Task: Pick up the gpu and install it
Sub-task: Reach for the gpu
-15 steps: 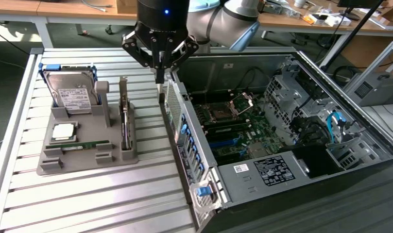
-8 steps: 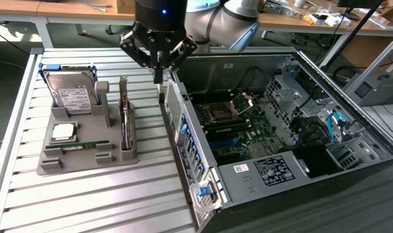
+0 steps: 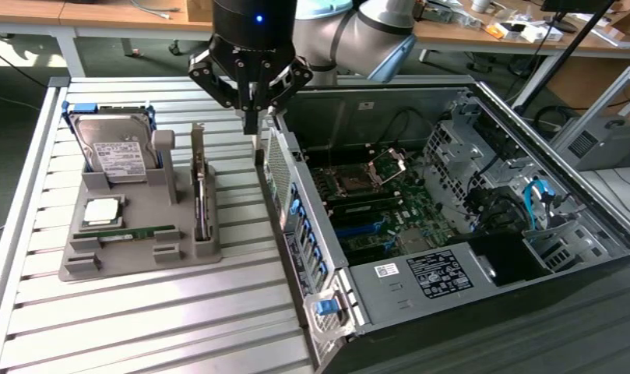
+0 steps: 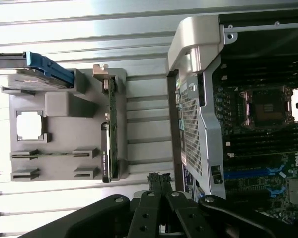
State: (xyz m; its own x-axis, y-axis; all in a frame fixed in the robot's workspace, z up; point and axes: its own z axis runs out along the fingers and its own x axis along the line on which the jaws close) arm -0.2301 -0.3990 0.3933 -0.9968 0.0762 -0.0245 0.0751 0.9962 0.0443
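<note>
The gpu [image 3: 200, 191] stands on edge in a slot at the right side of the grey holder [image 3: 138, 261]; it is a thin green-and-dark card with a silver bracket at its far end. In the wrist view the gpu [image 4: 111, 134] shows edge-on along the holder [image 4: 59, 104]. My gripper [image 3: 250, 125] hangs above the gap between the holder and the open computer case [image 3: 293, 195], past the card's far end. My gripper [image 4: 159, 179] is shut, its fingers pressed together with nothing between them.
On the holder also sit a silver hard drive [image 3: 115, 148], a square processor [image 3: 102, 210] and a narrow memory stick [image 3: 128, 232]. The motherboard [image 3: 382, 202] lies open in the case on the exterior view's right. A slatted metal table [image 3: 169, 327] carries everything.
</note>
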